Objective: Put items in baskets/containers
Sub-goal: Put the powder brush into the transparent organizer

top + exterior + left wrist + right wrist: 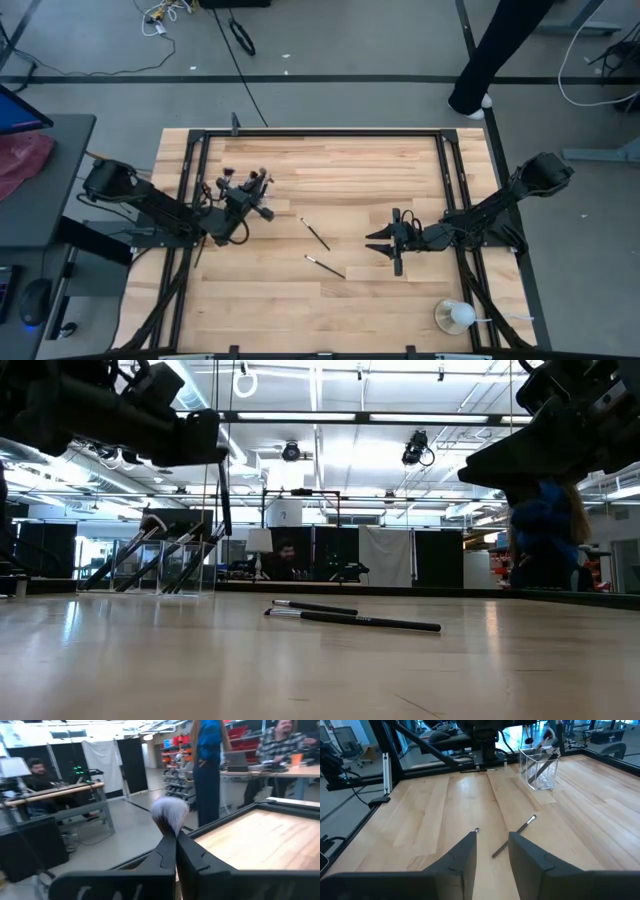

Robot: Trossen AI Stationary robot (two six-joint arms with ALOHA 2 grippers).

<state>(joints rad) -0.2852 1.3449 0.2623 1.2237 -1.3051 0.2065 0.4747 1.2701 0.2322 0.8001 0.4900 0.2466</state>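
Note:
My left gripper [250, 192] is shut on a makeup brush whose fluffy grey-white head [170, 812] sticks up past the fingertips. It hovers by the clear brush holder [168, 565], which stands on the table's far left part and holds several dark brushes leaning in it; the holder also shows in the right wrist view [539, 767]. Two brushes [315, 233] [325, 265] lie flat on the wood at mid table, and show in the low view [350, 620]. My right gripper [492, 847] is open and empty, well above the table, just right of the nearer brush [512, 837]. My left gripper pinches the brush between its two fingers just below the bristle head, at the ferrule [167, 834]. The head stands up above the fingertips. A thin dark shaft [225, 500] hangs below the gripper, clear of the table. The fingers hide the rest of the hold.
A white round object on a dish [455, 315] sits at the table's near right corner. A black frame [320, 132] runs round the table. A person [500, 50] stands beyond the far edge. Bare wood lies around the two loose brushes.

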